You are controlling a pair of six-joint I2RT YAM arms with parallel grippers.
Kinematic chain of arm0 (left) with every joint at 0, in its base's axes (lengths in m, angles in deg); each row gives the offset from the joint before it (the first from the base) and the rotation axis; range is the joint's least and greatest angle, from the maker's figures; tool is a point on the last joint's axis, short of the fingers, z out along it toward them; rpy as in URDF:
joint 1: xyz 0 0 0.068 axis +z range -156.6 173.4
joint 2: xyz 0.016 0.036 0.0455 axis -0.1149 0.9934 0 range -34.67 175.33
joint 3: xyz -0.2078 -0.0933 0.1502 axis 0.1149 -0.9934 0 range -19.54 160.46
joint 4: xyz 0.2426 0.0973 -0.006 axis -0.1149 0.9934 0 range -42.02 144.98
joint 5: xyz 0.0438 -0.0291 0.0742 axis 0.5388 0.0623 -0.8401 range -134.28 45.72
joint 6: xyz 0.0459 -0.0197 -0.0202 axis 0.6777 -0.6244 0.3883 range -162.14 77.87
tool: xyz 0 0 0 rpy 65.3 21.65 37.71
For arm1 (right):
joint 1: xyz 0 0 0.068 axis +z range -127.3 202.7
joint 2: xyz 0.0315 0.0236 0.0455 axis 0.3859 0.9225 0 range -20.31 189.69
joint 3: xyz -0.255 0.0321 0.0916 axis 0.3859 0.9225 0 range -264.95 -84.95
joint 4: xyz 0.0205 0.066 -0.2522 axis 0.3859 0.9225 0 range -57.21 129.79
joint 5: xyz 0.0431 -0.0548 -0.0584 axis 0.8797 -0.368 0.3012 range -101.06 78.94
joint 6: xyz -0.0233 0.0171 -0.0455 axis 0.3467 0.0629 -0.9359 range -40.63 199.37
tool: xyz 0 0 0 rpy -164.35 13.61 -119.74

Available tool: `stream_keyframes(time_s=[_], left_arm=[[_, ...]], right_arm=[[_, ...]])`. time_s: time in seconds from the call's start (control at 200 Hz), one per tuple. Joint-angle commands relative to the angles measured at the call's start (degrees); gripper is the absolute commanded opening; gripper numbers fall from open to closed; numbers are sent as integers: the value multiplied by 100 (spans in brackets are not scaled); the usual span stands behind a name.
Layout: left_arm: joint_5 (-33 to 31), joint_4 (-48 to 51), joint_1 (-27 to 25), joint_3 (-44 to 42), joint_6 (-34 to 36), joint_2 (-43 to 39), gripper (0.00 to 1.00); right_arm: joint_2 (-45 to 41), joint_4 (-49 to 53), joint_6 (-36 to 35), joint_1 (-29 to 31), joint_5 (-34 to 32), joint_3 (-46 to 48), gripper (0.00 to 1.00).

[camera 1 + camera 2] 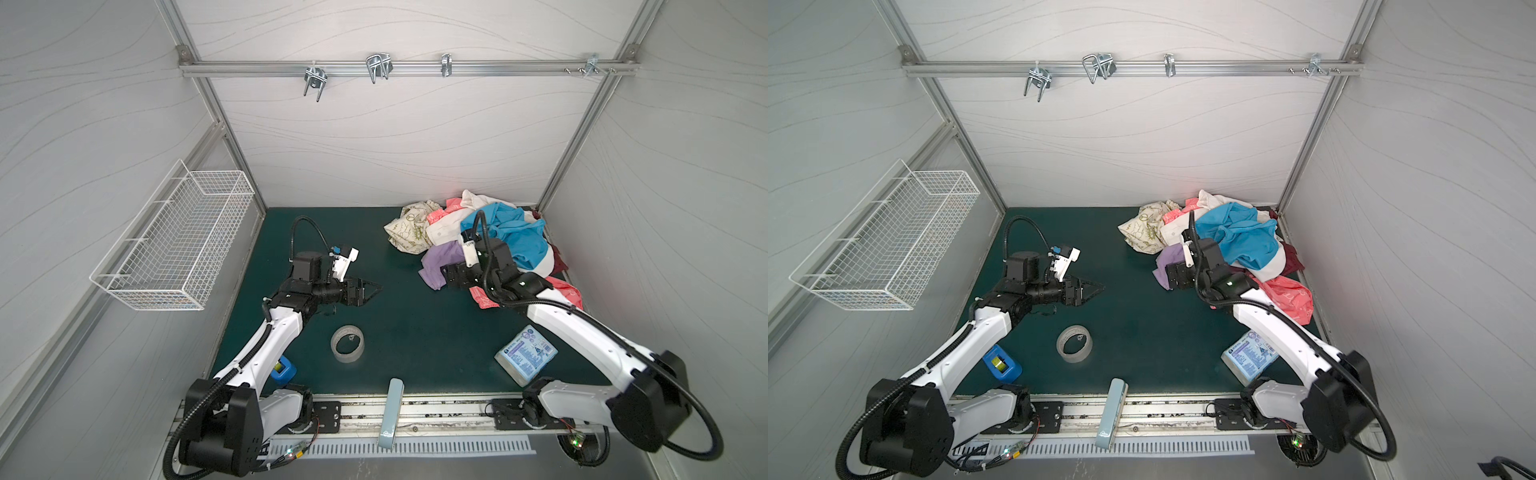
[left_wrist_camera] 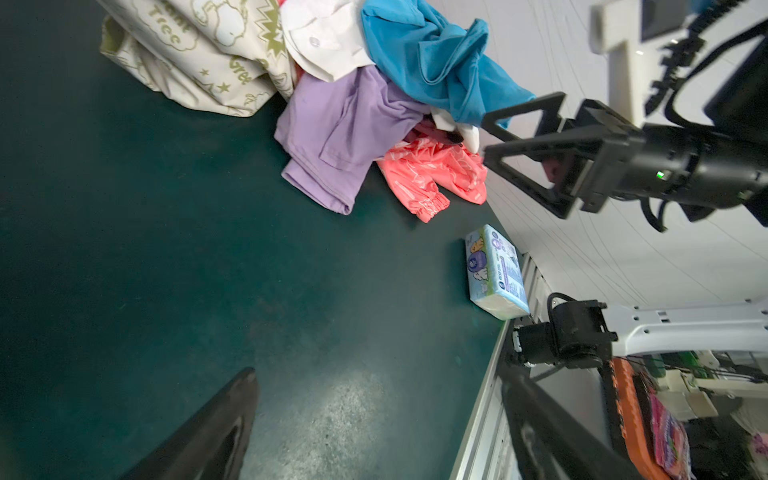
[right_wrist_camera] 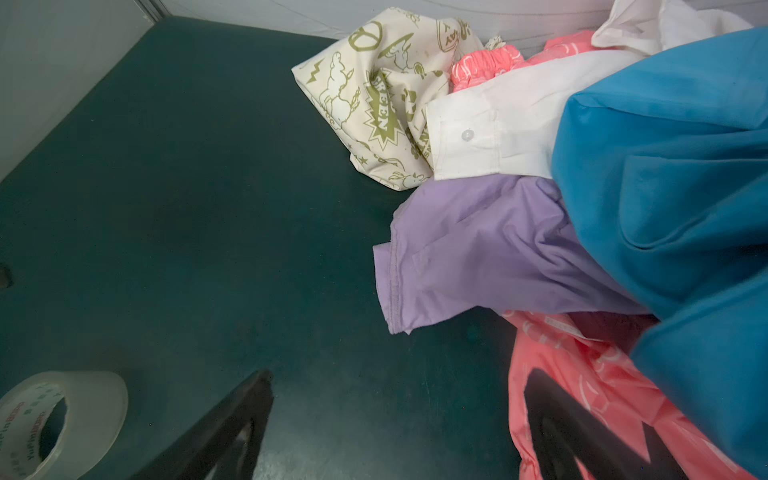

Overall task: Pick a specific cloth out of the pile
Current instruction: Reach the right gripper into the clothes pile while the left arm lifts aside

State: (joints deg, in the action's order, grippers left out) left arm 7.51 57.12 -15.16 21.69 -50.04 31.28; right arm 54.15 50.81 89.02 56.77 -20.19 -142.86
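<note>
Right fingers [image 3: 232, 432] spread wide, near lavender cloth [image 3: 478, 249] at pile [image 3: 665, 166] edge; left fingers [image 2: 216, 432] apart

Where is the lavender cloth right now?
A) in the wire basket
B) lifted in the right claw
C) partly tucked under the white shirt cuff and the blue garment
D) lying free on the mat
C: the lavender cloth runs under the white shirt cuff and the blue garment, with only its hemmed end out on the mat.
</note>
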Motion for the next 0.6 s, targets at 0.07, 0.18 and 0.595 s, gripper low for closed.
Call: stream_keyframes(time_s=[0.07,0.18,0.595], left_arm=[[719,-91,-76,262,317,-8,93],[833,-89,-85,262,368,7,93],[988,302,-147,447,702,205,94]], right_arm=[[1228,615,73,48,-556,-941,94],[1930,1053,139,49,-958,-1582,92],[2755,1050,461,-39,-1749,-2077,78]])
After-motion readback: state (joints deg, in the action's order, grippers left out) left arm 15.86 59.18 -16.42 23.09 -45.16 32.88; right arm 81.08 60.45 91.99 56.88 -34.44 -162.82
